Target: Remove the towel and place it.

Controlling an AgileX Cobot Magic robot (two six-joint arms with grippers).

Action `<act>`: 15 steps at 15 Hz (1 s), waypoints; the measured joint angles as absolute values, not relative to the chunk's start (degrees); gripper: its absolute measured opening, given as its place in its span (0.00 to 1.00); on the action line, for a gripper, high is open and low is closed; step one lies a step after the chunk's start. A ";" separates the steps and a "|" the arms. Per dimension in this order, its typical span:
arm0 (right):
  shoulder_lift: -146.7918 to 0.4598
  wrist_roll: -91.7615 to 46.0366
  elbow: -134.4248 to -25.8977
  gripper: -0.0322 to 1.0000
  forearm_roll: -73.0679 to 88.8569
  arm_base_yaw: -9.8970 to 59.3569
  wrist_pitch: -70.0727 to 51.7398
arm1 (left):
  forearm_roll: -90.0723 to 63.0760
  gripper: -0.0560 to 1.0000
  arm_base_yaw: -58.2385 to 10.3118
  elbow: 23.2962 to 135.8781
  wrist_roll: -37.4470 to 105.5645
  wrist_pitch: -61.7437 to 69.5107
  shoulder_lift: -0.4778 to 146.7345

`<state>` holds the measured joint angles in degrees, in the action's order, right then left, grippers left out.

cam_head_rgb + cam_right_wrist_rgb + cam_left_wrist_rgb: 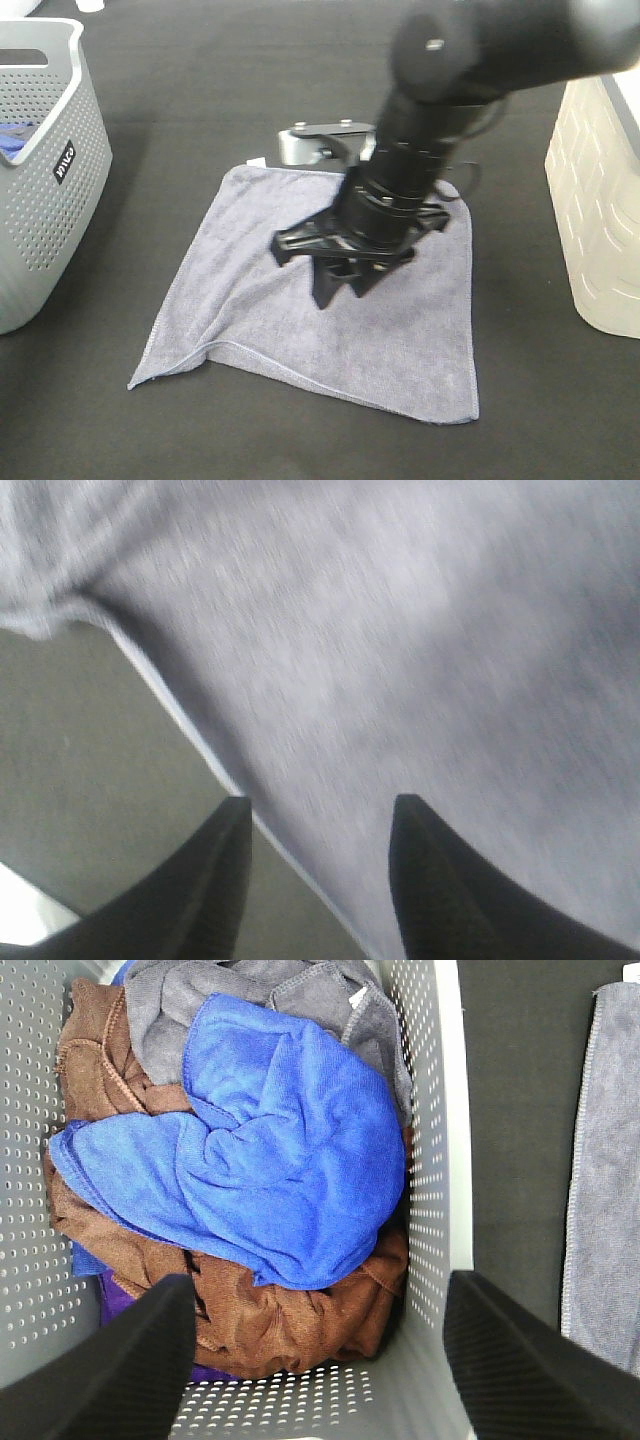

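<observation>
Right gripper (338, 285) hovers open-jawed over the grey towel (400, 340) spread flat mid-frame, gripping nothing, so it looks like the pickup step, and next it likely needs to drop and pinch the cloth.

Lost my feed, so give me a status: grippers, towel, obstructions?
Right gripper open, low over towel, nothing held. Left gripper open above grey basket of cloths. Towel spread flat on table, nothing blocking.
</observation>
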<state>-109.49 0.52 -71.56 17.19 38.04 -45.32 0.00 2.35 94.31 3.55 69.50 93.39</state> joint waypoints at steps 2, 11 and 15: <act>-115.85 0.00 -78.27 0.42 17.19 41.83 -47.38 | 0.00 0.67 2.35 94.31 3.55 69.50 93.39; -128.57 0.00 -90.99 0.46 17.48 46.07 -46.58 | 0.00 0.67 2.35 94.31 3.55 69.50 93.39; -130.75 0.00 -91.16 0.45 17.25 46.07 -48.13 | 0.00 0.67 2.35 94.31 3.61 69.50 93.39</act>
